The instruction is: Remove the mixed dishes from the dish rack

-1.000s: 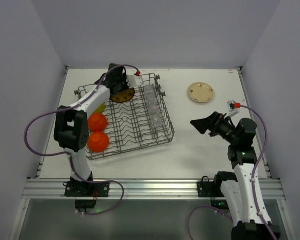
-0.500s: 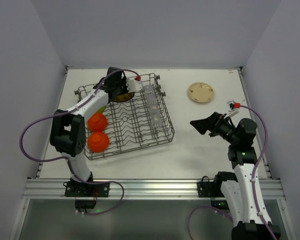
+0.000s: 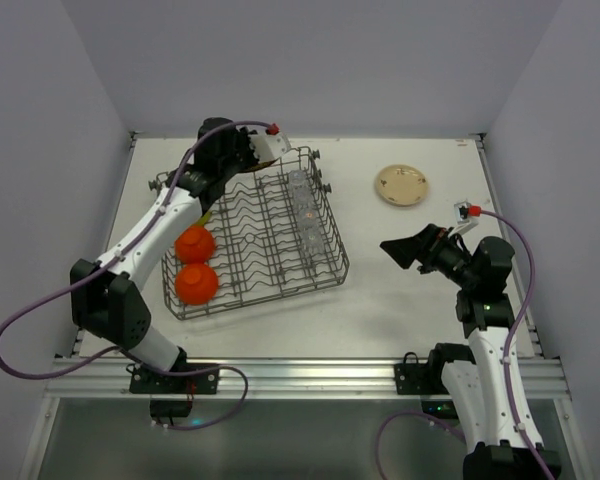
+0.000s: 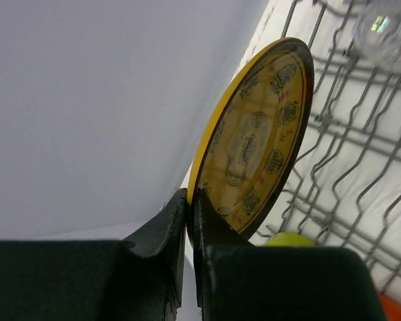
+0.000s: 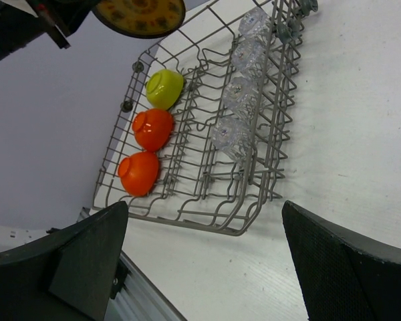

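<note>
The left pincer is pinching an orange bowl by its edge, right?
No. The left pincer is pinching the patterned plate by its edge, not an orange bowl. The left wrist view shows it. The orange bowls sit in the rack.

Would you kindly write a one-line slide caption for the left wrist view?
Left end effector pinching the rim of a patterned plate, with the dish rack behind it.

A white table (image 3: 400,300) is enclosed on three sides by plain, pale grey walls (image 3: 310,60). A silver rail (image 3: 310,377) is fixed along its near edge; a dim grey surface (image 3: 310,440) is seen below.
</note>
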`<state>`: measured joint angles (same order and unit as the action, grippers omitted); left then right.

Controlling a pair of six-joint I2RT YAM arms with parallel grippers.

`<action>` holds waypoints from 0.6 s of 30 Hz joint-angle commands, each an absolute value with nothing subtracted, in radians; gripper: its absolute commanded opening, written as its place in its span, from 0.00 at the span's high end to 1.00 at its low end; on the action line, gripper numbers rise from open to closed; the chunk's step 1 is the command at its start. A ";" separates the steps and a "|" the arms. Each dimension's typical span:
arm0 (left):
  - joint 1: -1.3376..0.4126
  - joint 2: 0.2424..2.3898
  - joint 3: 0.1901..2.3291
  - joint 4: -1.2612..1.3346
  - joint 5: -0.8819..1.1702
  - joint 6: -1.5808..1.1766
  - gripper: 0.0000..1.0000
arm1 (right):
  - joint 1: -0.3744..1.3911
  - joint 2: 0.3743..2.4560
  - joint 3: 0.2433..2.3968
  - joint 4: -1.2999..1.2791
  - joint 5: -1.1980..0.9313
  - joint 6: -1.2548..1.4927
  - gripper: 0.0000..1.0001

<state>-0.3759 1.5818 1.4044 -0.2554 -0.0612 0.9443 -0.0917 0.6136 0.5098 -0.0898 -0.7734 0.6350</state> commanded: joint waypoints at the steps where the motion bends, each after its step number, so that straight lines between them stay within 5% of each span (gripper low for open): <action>1: -0.422 1.516 1.529 -0.238 -0.089 0.740 1.00 | -0.094 0.611 0.520 -0.061 -0.759 0.629 0.01; 6: -0.428 1.344 1.533 -0.230 0.044 0.146 1.00 | -0.094 0.563 0.552 -0.072 -0.752 0.661 0.01; 14: -0.437 0.956 0.955 0.098 0.328 -0.570 1.00 | -0.062 0.540 0.505 0.192 -0.960 0.840 0.01; 18: -0.460 0.813 0.709 0.259 0.325 -0.768 1.00 | 0.143 0.590 0.635 -0.030 -0.736 0.655 0.01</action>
